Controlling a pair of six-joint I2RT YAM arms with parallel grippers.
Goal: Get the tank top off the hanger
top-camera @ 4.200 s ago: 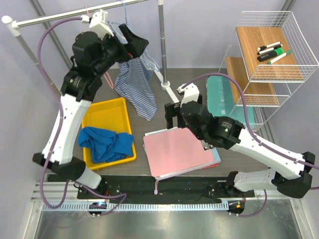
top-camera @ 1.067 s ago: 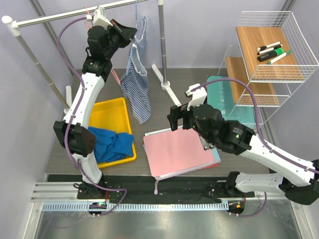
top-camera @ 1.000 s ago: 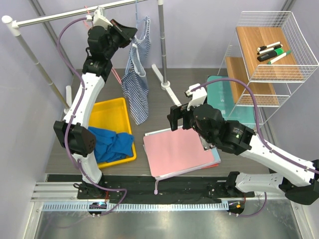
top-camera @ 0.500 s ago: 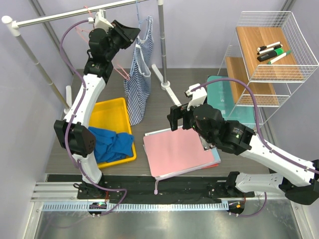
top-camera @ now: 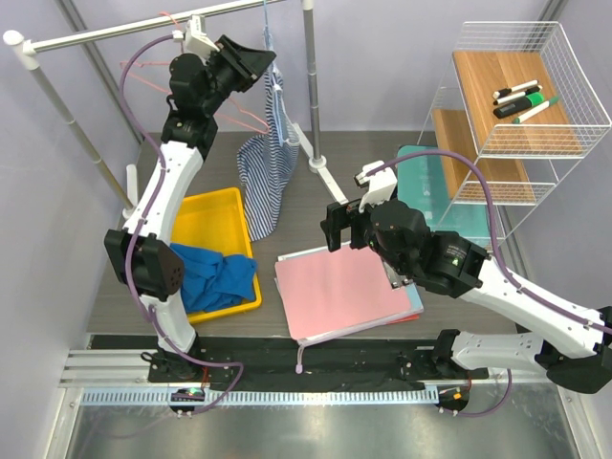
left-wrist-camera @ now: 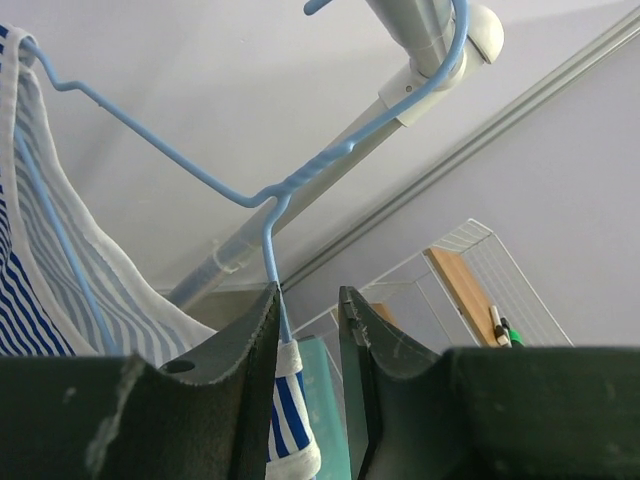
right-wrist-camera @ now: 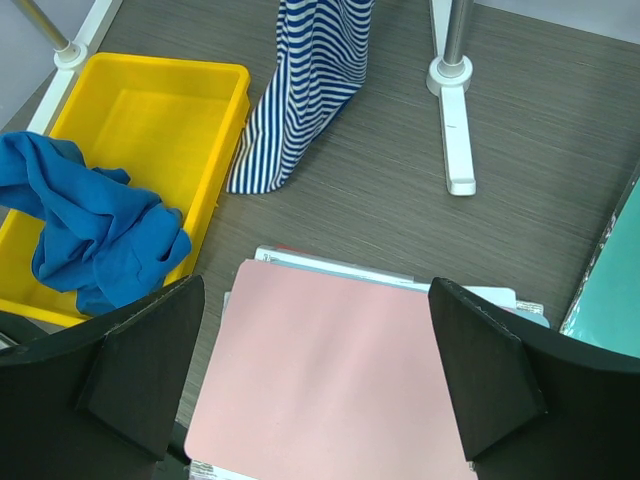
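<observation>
Under the rail [left-wrist-camera: 425, 30], hanger [left-wrist-camera: 180, 140] and tank top [left-wrist-camera: 290, 400] between left fingers [left-wrist-camera: 240, 375], slightly parted

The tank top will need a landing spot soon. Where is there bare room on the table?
Bare table lies between the tank top, the rack foot and the pink folder. The far half of the yellow bin is free too; blue cloth fills its near half. The teal board crowds the right side.

A blue cloth [top-camera: 206, 277] lies in a yellow tray [top-camera: 206, 206] at nine o'clock; a pink folder [top-camera: 339, 292] sits near centre; markers [top-camera: 521, 96] rest on a wire shelf [top-camera: 564, 86] at two o'clock.
</observation>
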